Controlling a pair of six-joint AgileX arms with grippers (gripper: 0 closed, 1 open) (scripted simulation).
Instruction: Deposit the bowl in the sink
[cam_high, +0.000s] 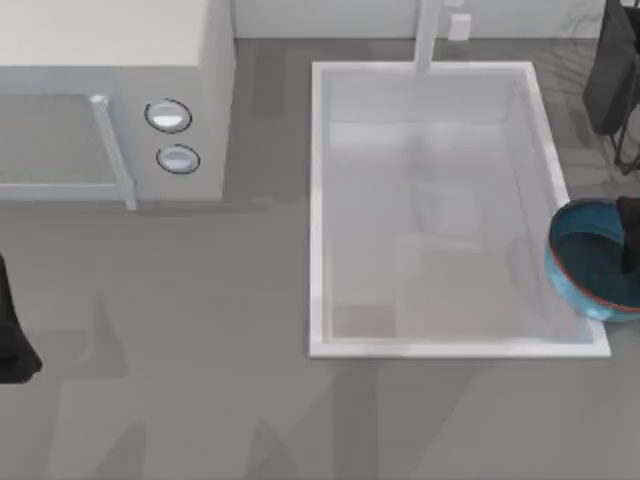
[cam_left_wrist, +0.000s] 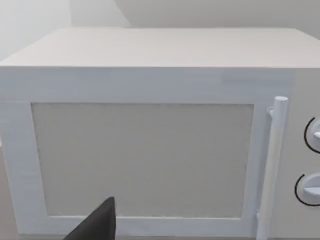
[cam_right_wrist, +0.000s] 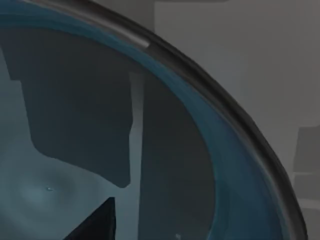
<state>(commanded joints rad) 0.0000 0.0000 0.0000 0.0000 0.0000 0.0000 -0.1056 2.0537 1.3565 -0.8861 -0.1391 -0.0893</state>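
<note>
Bowl (cam_high: 592, 262) at right edge of the top view, overlapping the sink's (cam_high: 318, 210) right rim, right claw (cam_high: 630, 235) at its rim but grip can't be told, left claw (cam_high: 10, 330) parked at left edge facing the microwave (cam_high: 110, 60), fingers unreadable

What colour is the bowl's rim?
Reddish-brown, thin, around the blue bowl; it shows best in the top view.

A white microwave (cam_left_wrist: 150, 145) faces the camera, door handle (cam_left_wrist: 272, 165) beside two round knobs (cam_left_wrist: 312, 187).
</note>
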